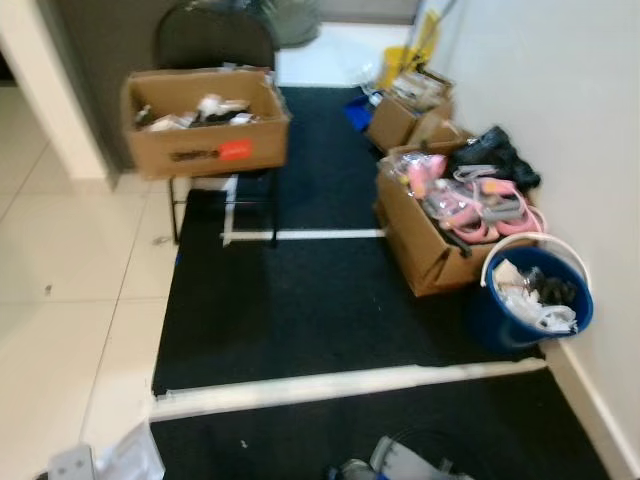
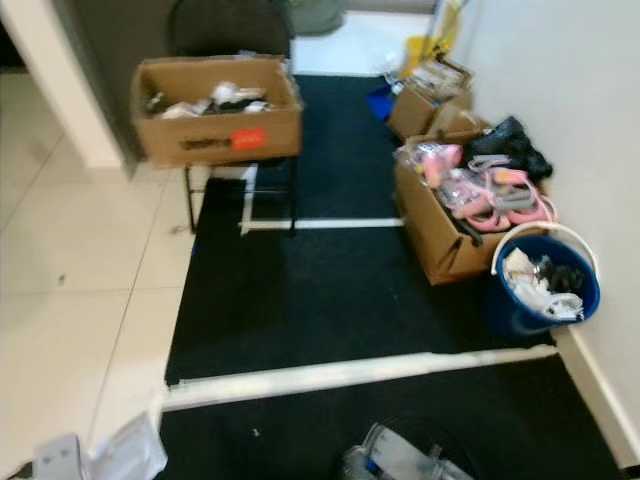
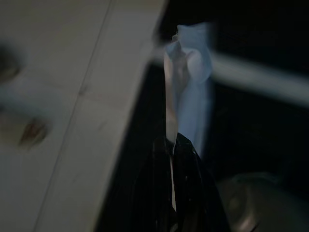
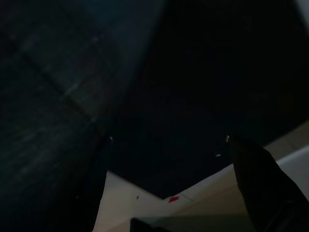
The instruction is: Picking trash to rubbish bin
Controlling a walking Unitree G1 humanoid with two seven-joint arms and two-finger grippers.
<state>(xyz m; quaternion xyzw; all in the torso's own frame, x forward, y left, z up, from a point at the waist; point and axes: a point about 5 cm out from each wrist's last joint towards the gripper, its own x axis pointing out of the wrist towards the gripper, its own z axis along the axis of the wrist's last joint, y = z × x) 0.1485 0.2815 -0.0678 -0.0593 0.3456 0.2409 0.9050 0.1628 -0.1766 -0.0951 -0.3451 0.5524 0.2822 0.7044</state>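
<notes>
In the left wrist view my left gripper [image 3: 173, 145] is shut on a thin white piece of trash [image 3: 190, 63], which sticks out beyond the black fingers [image 3: 186, 193] over the edge of the black carpet. The eye views show the same white trash [image 1: 132, 455] at the bottom left, over the tiles. A blue bucket with a white handle [image 1: 575, 312] stands against the right wall and holds white and dark rubbish. The right wrist view is dark; my right gripper [image 4: 169, 139] is open, with only carpet and floor between its fingers [image 4: 258, 183].
A cardboard box [image 1: 205, 148] full of odds and ends rests on a black chair [image 1: 212, 35]. More boxes [image 1: 425, 250] with pink items and a black bag [image 1: 495, 155] line the right wall. White tape strips [image 1: 340, 385] cross the black carpet. White tiles [image 1: 60, 300] lie to the left.
</notes>
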